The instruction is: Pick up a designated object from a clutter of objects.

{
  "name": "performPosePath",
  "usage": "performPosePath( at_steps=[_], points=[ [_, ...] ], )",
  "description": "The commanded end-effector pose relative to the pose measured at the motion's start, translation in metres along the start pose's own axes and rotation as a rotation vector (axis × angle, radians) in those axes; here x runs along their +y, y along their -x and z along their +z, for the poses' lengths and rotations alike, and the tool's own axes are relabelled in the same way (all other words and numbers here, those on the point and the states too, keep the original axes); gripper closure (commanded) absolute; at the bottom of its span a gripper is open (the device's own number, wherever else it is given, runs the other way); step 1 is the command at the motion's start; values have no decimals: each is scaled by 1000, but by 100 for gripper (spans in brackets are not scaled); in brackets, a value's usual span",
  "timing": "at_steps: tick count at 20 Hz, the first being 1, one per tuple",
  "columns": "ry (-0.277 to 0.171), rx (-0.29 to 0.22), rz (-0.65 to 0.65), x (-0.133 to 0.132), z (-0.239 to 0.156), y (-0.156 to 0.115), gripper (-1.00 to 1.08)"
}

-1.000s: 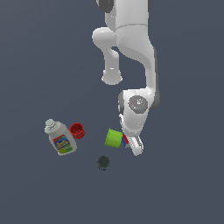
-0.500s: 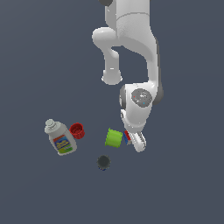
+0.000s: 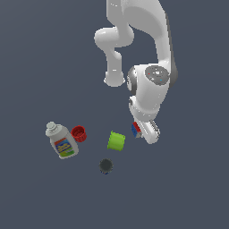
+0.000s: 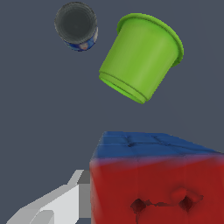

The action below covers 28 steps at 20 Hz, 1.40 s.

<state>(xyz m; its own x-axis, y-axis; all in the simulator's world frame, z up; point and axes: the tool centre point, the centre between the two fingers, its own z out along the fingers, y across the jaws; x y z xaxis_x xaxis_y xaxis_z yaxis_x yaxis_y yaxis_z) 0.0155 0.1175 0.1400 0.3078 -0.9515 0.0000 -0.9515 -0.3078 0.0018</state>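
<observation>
The puzzle cube (image 3: 135,129), with red, blue and white faces, sits between the fingers of my gripper (image 3: 139,131), which is shut on it and holds it just beside the lime-green cylinder (image 3: 116,141). In the wrist view the cube (image 4: 157,175) fills the near part of the picture, blue face up and red face toward the camera. One white finger (image 4: 57,203) presses against its side; the other finger is hidden. The green cylinder (image 4: 140,57) and the dark round can (image 4: 76,25) lie beyond the cube.
A white labelled bottle (image 3: 61,141) lies at the exterior view's left with a red cap (image 3: 78,133) next to it. The dark can (image 3: 106,166) lies below the cylinder. The arm's white links (image 3: 150,89) stand over the cube.
The gripper has risen and shifted toward the exterior view's right, and the cube has moved with it. The bottle, cap, cylinder and can have not moved.
</observation>
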Motion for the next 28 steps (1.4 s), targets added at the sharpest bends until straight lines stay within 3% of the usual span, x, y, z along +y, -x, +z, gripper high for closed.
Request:
performPosePath(
  at_steps=[1,18,28],
  points=[
    [-2,1,0,3,-28,8,108],
    [-2,2,0,21,-216,65,108],
    [-2,1,0,24,-281,85,108]
  ],
)
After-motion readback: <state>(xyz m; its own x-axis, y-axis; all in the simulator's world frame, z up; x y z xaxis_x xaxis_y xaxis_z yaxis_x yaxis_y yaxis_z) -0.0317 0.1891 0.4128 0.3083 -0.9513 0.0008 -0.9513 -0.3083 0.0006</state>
